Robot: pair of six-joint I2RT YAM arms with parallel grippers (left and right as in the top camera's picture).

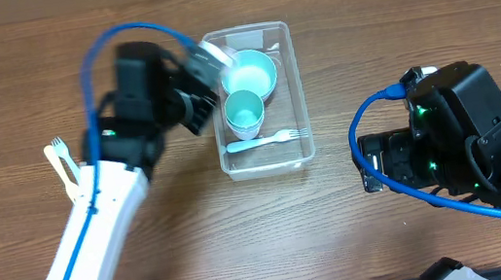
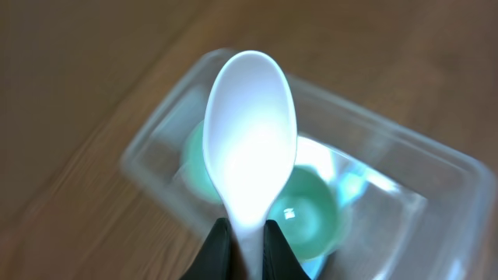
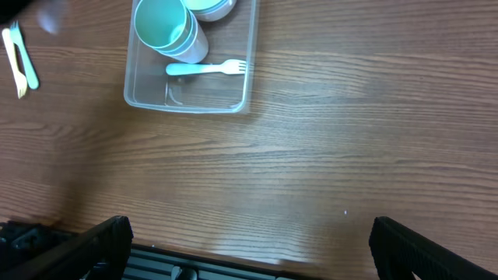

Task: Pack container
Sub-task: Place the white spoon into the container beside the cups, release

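Your left hand [image 2: 249,253] is clenched on a white spoon [image 2: 250,132], hovering over the left edge of the container [image 1: 268,160], by the bowl [image 1: 256,75]. A cup [image 1: 246,111] and fork [image 1: 270,139] lie inside too. Your right hand [image 3: 249,243] is spread wide over bare surface [image 1: 391,22], well right of it.

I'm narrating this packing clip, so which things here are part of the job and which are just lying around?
In the job: container, white spoon held by left gripper; teal bowl, teal cup, blue fork inside it.
Lying about: loose cutlery on the table; right gripper, open and empty.
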